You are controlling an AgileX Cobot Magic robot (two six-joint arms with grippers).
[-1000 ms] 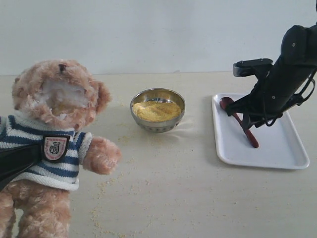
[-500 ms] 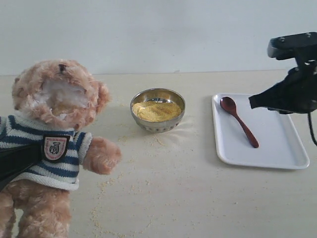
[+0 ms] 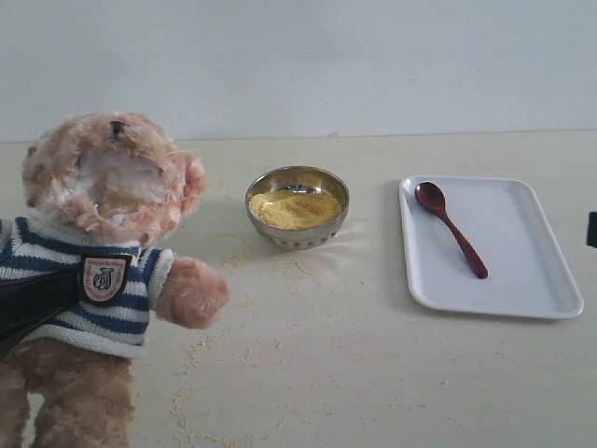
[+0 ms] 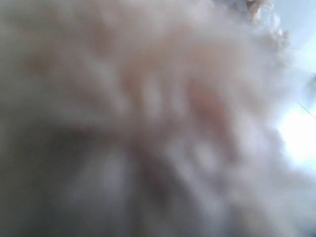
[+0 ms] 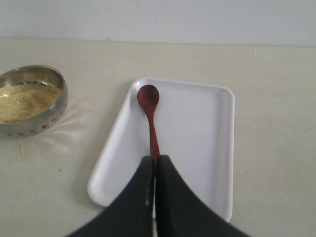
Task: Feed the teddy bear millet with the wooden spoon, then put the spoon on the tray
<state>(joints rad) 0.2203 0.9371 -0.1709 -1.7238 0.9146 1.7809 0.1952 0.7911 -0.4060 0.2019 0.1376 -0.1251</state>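
Right hand (image 5: 154, 160), pressed together, has pulled back off the tray (image 3: 522, 252), leaving the wooden spoon (image 3: 455, 237) there.

wooden spoon (image 3: 454, 234) flat on white tray (image 3: 522, 252), millet (image 3: 295, 208) in steel bowl (image 3: 297, 239), teddy bear (image 3: 121, 187) upright

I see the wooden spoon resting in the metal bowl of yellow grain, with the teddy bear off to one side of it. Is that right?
Not quite. The wooden spoon lies on the white tray, not in the metal bowl, as the exterior view shows. The bowl holds only the yellow grain, and the teddy bear is off to one side of it.
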